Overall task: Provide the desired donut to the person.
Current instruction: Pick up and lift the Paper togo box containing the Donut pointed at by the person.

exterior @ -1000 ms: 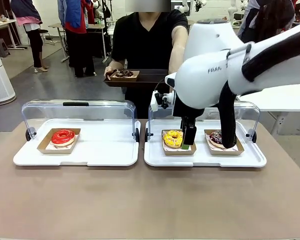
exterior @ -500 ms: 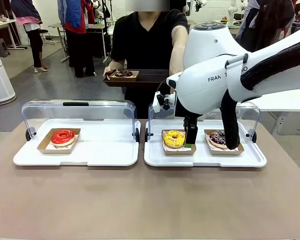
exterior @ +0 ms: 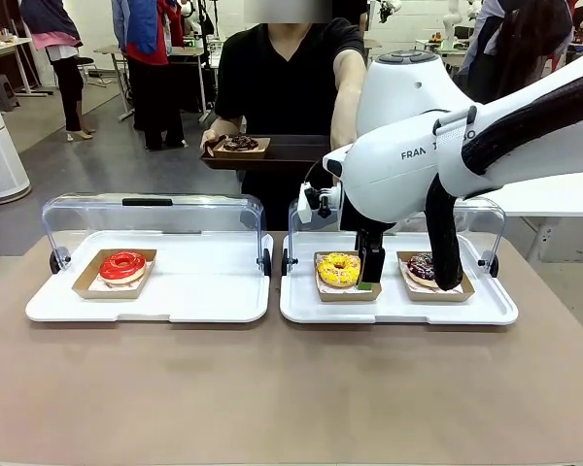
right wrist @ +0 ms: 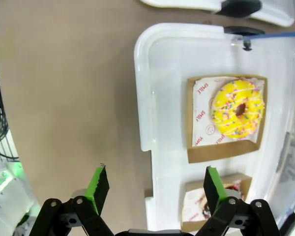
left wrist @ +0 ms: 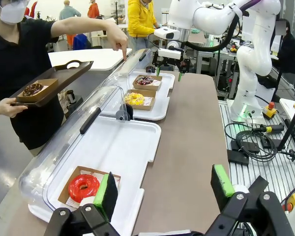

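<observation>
Well, the white right arm (exterior: 466, 136) is the biggest thing over the table (exterior: 272, 388), and from the front it hides a good deal. It covers the person's (exterior: 282, 87) far forearm and hand, part of the right tray's (exterior: 398, 309) raised clear lid, and the right half of the chocolate sprinkled donut (exterior: 420, 266), which its black cable crosses.

The left wrist view shows the person's hand (left wrist: 119, 40) with a finger pointing down over that lid. I cannot tell which of the two donuts below it is meant. Their other hand holds a dark serving tray (exterior: 291, 152) with a chocolate donut (exterior: 240, 143) in a cardboard boat.

On the left tray (exterior: 175, 301) a red donut (exterior: 123, 265) sits left of centre. On the right tray the yellow donut (exterior: 337, 269) lies left of centre, and the chocolate sprinkled one lies towards the right edge.

The right gripper (right wrist: 155, 184) hangs above the right tray with its jaws wide and nothing in them. From the front, one finger drops between the two donuts, just beside the yellow one. In its own view, one pad is over bare table and the other is over the chocolate sprinkled donut's cardboard, which the picture's bottom edge cuts off.

The left gripper (left wrist: 164, 184) is also spread wide and holds nothing, with the red donut just beside one pad.
</observation>
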You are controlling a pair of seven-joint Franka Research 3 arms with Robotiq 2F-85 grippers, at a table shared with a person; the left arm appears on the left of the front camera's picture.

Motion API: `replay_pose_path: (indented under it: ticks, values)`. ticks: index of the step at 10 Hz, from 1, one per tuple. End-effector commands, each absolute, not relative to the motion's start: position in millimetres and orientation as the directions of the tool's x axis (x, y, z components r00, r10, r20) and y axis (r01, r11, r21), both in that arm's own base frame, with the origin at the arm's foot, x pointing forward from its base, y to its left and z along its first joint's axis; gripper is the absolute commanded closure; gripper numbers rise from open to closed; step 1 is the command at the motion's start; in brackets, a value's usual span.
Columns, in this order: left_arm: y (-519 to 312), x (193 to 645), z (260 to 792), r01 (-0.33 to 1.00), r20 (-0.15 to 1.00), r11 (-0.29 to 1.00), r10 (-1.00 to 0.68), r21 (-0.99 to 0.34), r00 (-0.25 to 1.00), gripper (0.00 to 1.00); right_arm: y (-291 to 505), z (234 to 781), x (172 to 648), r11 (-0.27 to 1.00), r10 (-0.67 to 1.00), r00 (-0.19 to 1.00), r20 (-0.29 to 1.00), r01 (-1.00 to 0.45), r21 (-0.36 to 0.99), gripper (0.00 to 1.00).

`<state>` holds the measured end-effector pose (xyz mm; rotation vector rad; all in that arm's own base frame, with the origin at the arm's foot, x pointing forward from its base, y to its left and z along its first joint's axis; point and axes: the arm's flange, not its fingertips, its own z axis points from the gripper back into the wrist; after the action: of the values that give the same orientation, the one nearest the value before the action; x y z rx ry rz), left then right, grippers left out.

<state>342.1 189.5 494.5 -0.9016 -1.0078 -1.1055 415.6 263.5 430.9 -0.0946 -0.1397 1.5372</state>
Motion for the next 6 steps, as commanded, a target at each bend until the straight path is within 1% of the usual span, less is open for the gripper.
replay_pose_path:
  ticks: [1, 2, 3, 6]
  values:
    - [190, 341, 495, 0.974, 0.959, 0.215, -0.256, -0.067, 0.123, 0.0, 252, 414, 427, -0.032, 0.997, -0.04, 0.067, -0.992, -0.121, 0.0]
    - [190, 341, 495, 0.974, 0.959, 0.215, -0.256, -0.067, 0.123, 0.0, 250, 407, 434, -0.037, 0.995, -0.047, 0.084, -0.992, -0.117, 0.0]
    - [190, 341, 495, 0.974, 0.959, 0.215, -0.256, -0.067, 0.123, 0.0, 247, 394, 438, -0.088, 0.991, -0.098, 0.097, -0.991, -0.102, 0.0]
    - [190, 341, 495, 0.974, 0.959, 0.215, -0.256, -0.067, 0.123, 0.0, 243, 367, 455, -0.021, 0.997, -0.025, 0.073, -0.998, -0.058, 0.0]
